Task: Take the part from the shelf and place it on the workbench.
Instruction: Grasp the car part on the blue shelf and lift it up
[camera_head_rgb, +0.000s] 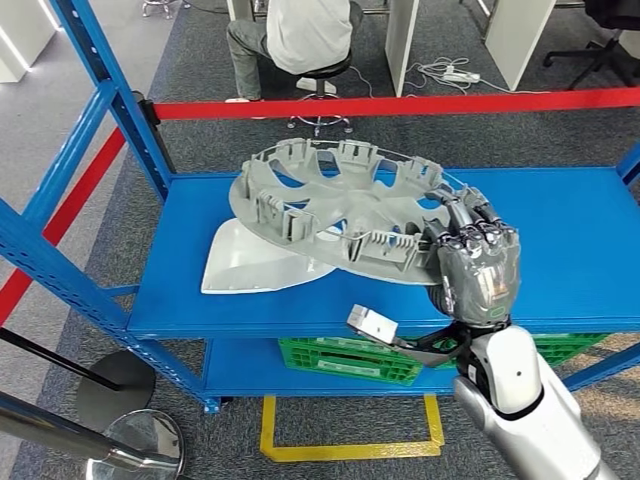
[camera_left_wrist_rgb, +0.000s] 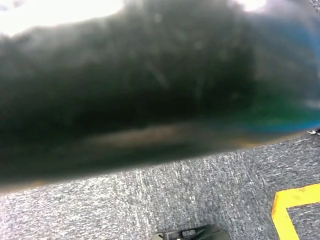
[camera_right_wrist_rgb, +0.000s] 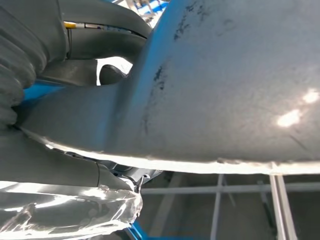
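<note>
Head view: right hand (camera_head_rgb: 477, 268) at center right of frame, fingers (camera_head_rgb: 462, 213) curled over the near right rim of the part (camera_head_rgb: 332, 205), thumb underneath, so it's clamped on the part. The part is a grey round wheel-cover-type moulding, ribbed underside facing up, sitting in the middle of the frame over the blue shelf (camera_head_rgb: 573, 240). It's tilted: the held side looks raised, the left edge overlaps a white panel (camera_head_rgb: 249, 262) lying flat on the shelf at center left. Can't tell whether the part is still touching the shelf anywhere.

Right wrist view: the part's smooth grey face (camera_right_wrist_rgb: 234, 85) takes most of the frame, with the hand's (camera_right_wrist_rgb: 56, 100) dark fingers (camera_right_wrist_rgb: 105, 45) over its edge at upper left and the thumb (camera_right_wrist_rgb: 49, 165) pressed against the other side, lower left. Grip confirmed.

Left hand: the left wrist view is a dark blur over grey carpet and a bit of yellow floor tape (camera_left_wrist_rgb: 292, 207) at lower right; can't tell if that hand is apart or closed.

Rest, head view: green crate (camera_head_rgb: 347, 358) on the lower shelf level, bottom center. Red barrier tape (camera_head_rgb: 392, 104) across the top. Person seated on a stool (camera_head_rgb: 321, 78) at top center, behind the tape.
</note>
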